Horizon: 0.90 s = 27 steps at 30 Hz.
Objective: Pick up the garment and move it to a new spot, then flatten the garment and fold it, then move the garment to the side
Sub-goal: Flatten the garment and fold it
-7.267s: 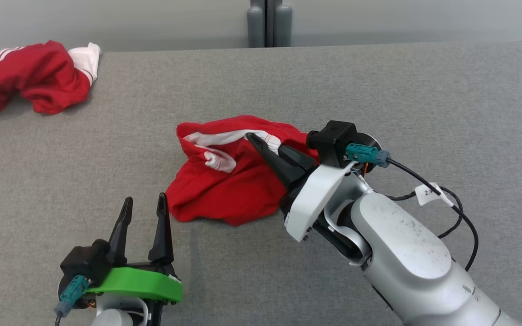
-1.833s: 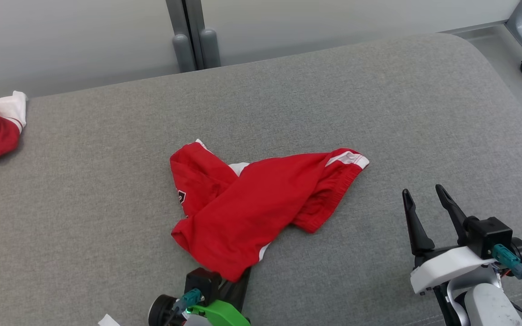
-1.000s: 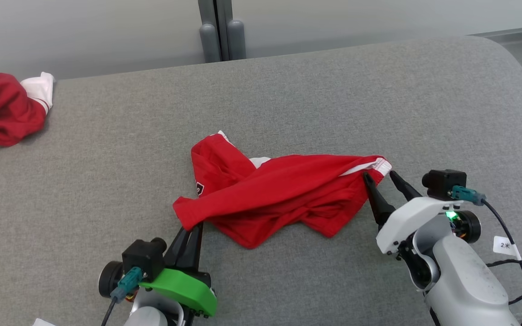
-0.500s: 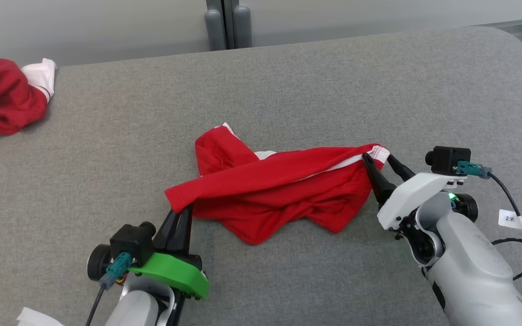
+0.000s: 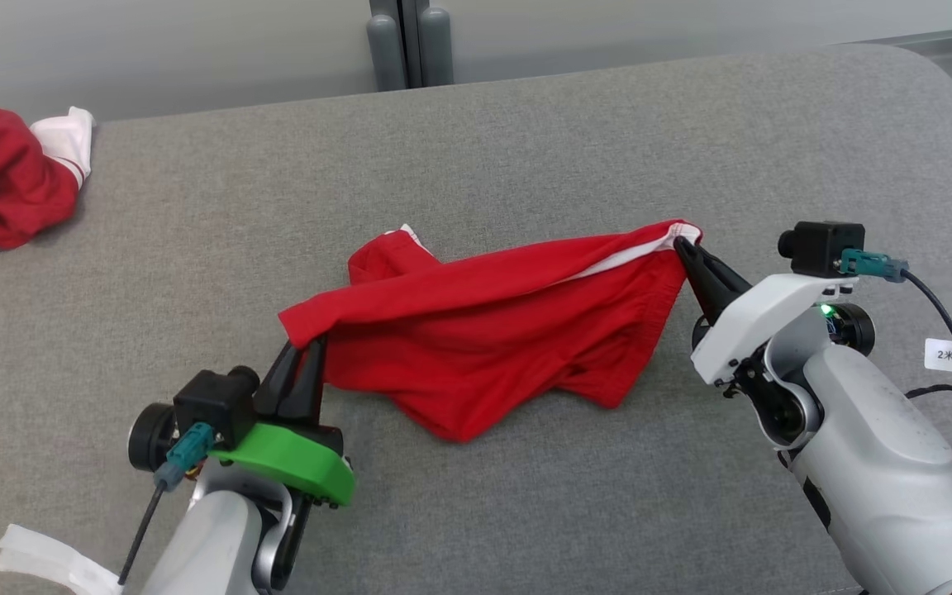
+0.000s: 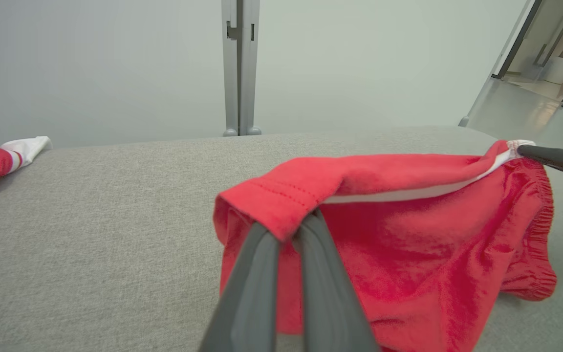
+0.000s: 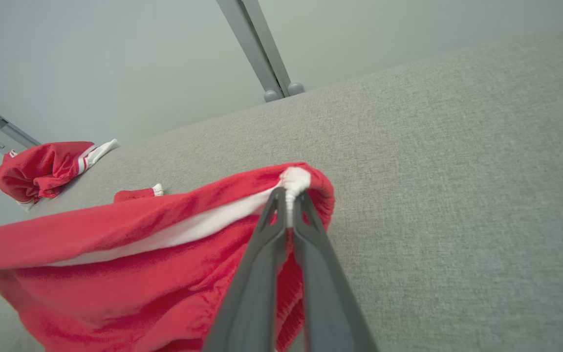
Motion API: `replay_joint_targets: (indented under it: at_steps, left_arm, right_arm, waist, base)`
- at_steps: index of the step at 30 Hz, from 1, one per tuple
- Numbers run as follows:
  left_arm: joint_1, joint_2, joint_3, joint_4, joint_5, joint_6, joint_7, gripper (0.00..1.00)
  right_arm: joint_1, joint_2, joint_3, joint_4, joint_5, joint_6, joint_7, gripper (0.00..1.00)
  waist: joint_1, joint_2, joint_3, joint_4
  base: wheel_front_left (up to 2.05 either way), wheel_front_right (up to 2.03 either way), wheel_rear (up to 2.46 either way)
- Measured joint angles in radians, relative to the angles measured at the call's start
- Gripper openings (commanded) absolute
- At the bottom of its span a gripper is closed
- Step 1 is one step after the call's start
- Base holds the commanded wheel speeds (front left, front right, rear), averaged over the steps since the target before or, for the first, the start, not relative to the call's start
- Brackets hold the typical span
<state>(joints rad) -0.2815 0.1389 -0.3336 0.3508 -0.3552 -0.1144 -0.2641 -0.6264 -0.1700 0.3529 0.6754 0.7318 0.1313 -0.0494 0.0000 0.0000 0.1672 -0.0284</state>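
Note:
The garment (image 5: 492, 330) is a pair of red shorts with a white side stripe, stretched between my two grippers over the grey cushion. My left gripper (image 5: 304, 345) is shut on its lower-left corner, seen up close as a hemmed red edge (image 6: 281, 200) over the fingertips. My right gripper (image 5: 683, 245) is shut on the white-trimmed corner at the right (image 7: 293, 181). The middle of the garment (image 7: 130, 274) sags down to the cushion, and the right gripper's dark fingers (image 6: 555, 159) reach in from the side in the left wrist view.
A second red and white garment (image 5: 5, 178) lies bunched at the far left of the grey cushion (image 5: 525, 140). A grey post (image 5: 400, 41) stands behind the cushion's back edge. The cushion's rounded right corner (image 5: 930, 74) borders bare floor.
My right gripper has shut on the white-trimmed corner. Both grippers have drawn apart, pulling the garment's upper edge taut. The head camera has shifted a little.

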Motion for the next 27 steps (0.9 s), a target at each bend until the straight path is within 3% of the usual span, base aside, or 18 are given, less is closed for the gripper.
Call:
replay_joint_targets:
  at_steps: [9, 14, 21, 27]
  left_arm:
    - [-0.116, 0.112, -0.01, -0.064, -0.012, -0.01, 0.053, 0.0]
    - [-0.181, 0.202, -0.024, -0.191, -0.03, -0.013, 0.135, 0.0]
    - [-0.234, 0.299, -0.016, -0.424, -0.066, -0.014, 0.259, 0.0]
    - [-0.283, 0.352, 0.024, -0.581, -0.084, -0.009, 0.347, 0.0]
  right_arm:
    - [-0.004, -0.106, 0.109, -0.161, 0.004, 0.0, -0.028, 0.0]
    - [-0.003, -0.179, 0.115, -0.325, -0.023, 0.0, -0.03, 0.0]
    - [0.052, -0.244, 0.031, -0.608, -0.095, 0.0, 0.017, 0.0]
    - [0.107, -0.252, -0.078, -0.847, -0.177, 0.0, 0.11, 0.0]
  waist:
    - [0.0, 0.0, -0.052, -0.014]
    - [0.0, 0.0, -0.102, -0.024]
    - [0.0, 0.0, -0.172, -0.038]
    - [0.0, 0.0, -0.203, -0.054]
  base:
    - [0.0, 0.0, 0.0]
    - [0.0, 0.0, 0.0]
    - [0.0, 0.0, 0.0]
    - [0.0, 0.0, 0.0]
